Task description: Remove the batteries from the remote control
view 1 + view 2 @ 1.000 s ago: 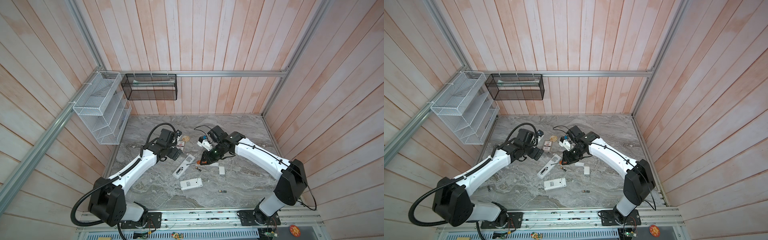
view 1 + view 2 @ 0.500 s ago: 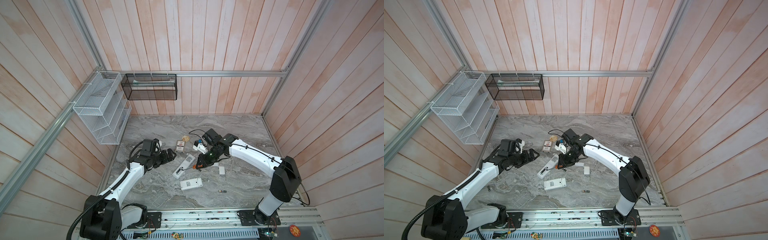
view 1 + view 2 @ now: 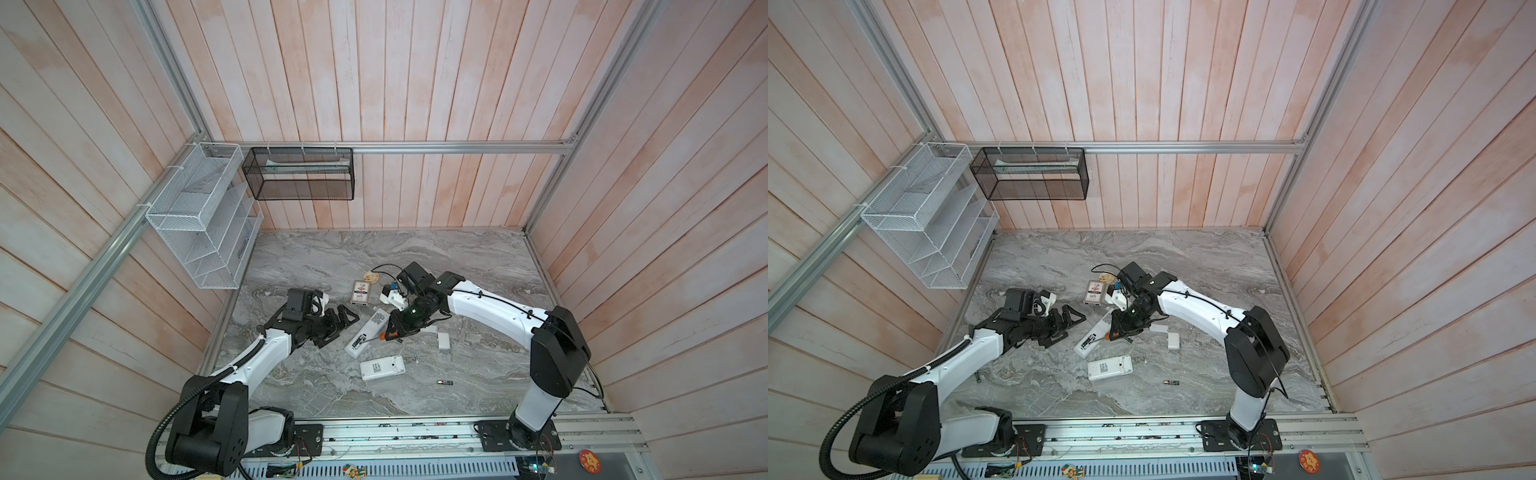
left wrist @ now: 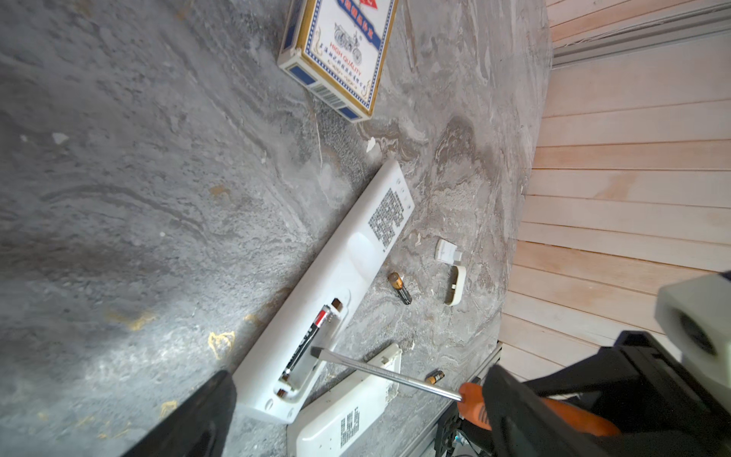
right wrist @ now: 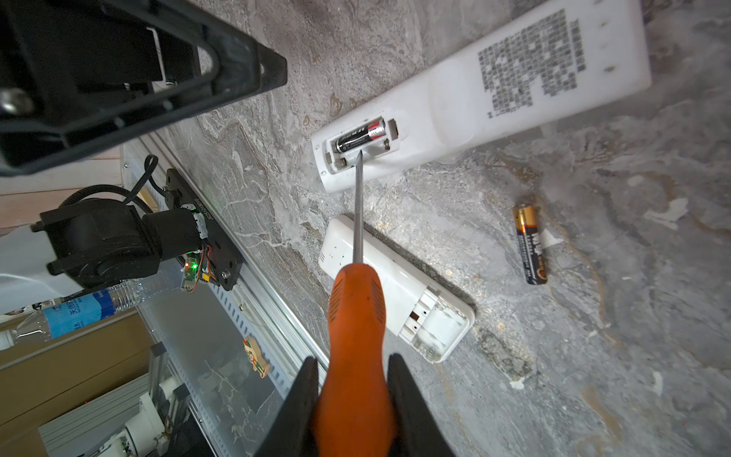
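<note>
A long white remote control (image 3: pixel 368 334) (image 3: pixel 1094 334) lies face down with its battery bay uncovered. One of the batteries (image 5: pixel 360 138) (image 4: pixel 312 336) sits in the bay, and the slot beside it is empty. My right gripper (image 5: pixel 354 368) (image 3: pixel 399 328) is shut on an orange-handled screwdriver (image 5: pixel 356 308) (image 4: pixel 474 399), whose blade tip rests at the bay's edge beside that battery. My left gripper (image 3: pixel 338 326) (image 3: pixel 1069 322) (image 4: pixel 362 380) stands open just left of the remote, holding nothing. A loose battery (image 5: pixel 530 245) (image 4: pixel 399 288) lies beside the remote. Another battery (image 3: pixel 444 382) (image 3: pixel 1170 382) lies near the front.
A shorter white remote (image 3: pixel 381 368) (image 5: pixel 395 289) with an empty bay lies in front of the long one. A loose white cover (image 3: pixel 443 340) (image 4: pixel 455 285) lies to the right, a card box (image 3: pixel 360 293) (image 4: pixel 336 51) behind. A wire rack (image 3: pixel 199 216) and a mesh basket (image 3: pixel 299 174) hang on the walls.
My left arm has dropped and drawn its open gripper from near the card box down to the remote's left side. The right gripper has edged left with the screwdriver toward the bay.
</note>
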`<state>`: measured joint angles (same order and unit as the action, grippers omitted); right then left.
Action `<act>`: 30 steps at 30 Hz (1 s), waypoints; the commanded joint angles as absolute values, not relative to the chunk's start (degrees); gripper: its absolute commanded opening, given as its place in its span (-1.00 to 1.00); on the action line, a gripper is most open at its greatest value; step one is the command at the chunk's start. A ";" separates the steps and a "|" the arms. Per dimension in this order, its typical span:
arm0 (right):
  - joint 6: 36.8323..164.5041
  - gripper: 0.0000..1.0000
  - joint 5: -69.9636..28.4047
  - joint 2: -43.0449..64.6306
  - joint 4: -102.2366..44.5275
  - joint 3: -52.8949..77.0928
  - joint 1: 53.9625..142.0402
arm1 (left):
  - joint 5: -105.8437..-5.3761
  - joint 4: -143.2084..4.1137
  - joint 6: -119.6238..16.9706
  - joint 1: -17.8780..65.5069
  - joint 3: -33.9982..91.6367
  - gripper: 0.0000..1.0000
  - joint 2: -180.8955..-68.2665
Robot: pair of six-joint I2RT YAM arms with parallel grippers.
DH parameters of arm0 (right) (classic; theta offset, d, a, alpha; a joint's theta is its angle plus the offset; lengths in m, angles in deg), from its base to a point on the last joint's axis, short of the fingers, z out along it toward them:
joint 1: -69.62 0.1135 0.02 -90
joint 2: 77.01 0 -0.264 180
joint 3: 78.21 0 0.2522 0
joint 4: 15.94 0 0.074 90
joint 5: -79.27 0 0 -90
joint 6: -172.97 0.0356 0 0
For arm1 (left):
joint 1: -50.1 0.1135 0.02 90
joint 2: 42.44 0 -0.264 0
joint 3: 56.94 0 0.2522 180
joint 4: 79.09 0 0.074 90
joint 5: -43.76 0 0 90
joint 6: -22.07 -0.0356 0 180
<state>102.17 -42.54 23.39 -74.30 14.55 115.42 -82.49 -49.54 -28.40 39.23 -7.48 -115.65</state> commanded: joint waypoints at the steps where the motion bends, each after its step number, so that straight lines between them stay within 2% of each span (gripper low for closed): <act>1: 103.69 -0.97 -42.64 24.02 -72.44 13.53 116.00 | -85.11 -53.09 -27.43 39.56 -9.77 0.97 -116.31; 15: 108.04 -0.97 -31.92 21.50 -67.71 8.31 117.19 | -88.29 -57.05 -26.89 39.82 -14.22 0.78 -117.70; 26: 106.18 -0.97 -33.24 17.71 -54.52 -5.43 118.93 | -89.95 -60.83 -26.53 39.77 -17.12 0.73 -118.95; 30: 105.08 -0.96 -33.38 16.84 -54.30 -7.75 118.98 | -90.27 -61.54 -26.96 39.75 -17.52 0.72 -119.94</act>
